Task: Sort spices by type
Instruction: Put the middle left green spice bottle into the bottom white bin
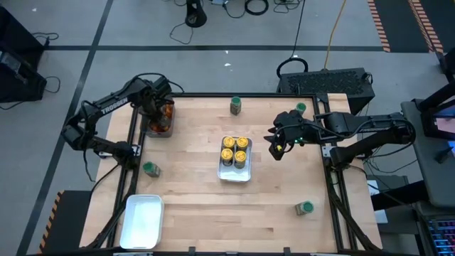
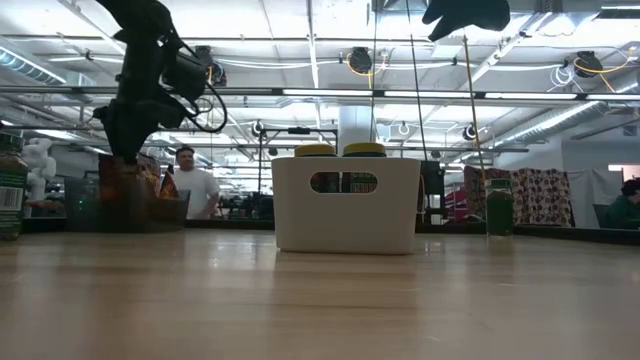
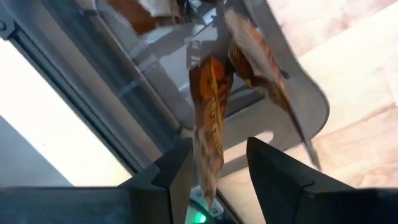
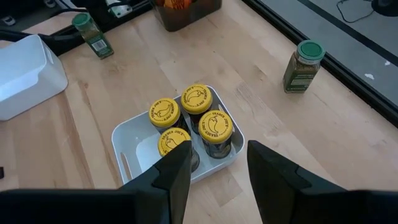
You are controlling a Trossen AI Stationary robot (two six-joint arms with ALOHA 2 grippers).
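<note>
Four yellow-lidded jars (image 1: 235, 150) stood packed together in my white tray (image 1: 234, 173) at the middle of the pale wooden table (image 1: 192, 206), lids up, touching one another. My right gripper (image 1: 276, 148) hung just beside that tray at its three o'clock, fingers spread apart and holding nothing. My left gripper (image 1: 163, 114) was up at ten o'clock from the tray, over the dark bin (image 1: 161, 129) at the table's edge, its fingers (image 3: 180, 177) apart and empty over an orange-brown packet (image 3: 208, 140) that stuck up from the bin; more packets (image 1: 166, 114) lay inside it.

Four green-lidded jars stood scattered and well apart: one (image 1: 236, 105) at twelve o'clock near the far edge, one (image 1: 301, 109) at two o'clock by the right arm, one (image 1: 151, 168) at nine o'clock near the left edge, one (image 1: 304, 208) at four o'clock near the right edge. A second white tray (image 1: 141, 220) sat at eight o'clock by the near left corner.

The table's wood was bare and light, framed by black rails. Around it lay grey floor with dark tape lines and cables (image 1: 245, 7). In the low view the room behind was a wide hall with ceiling pipes and lights, and a person in a white shirt (image 2: 195, 185) stood far back
</note>
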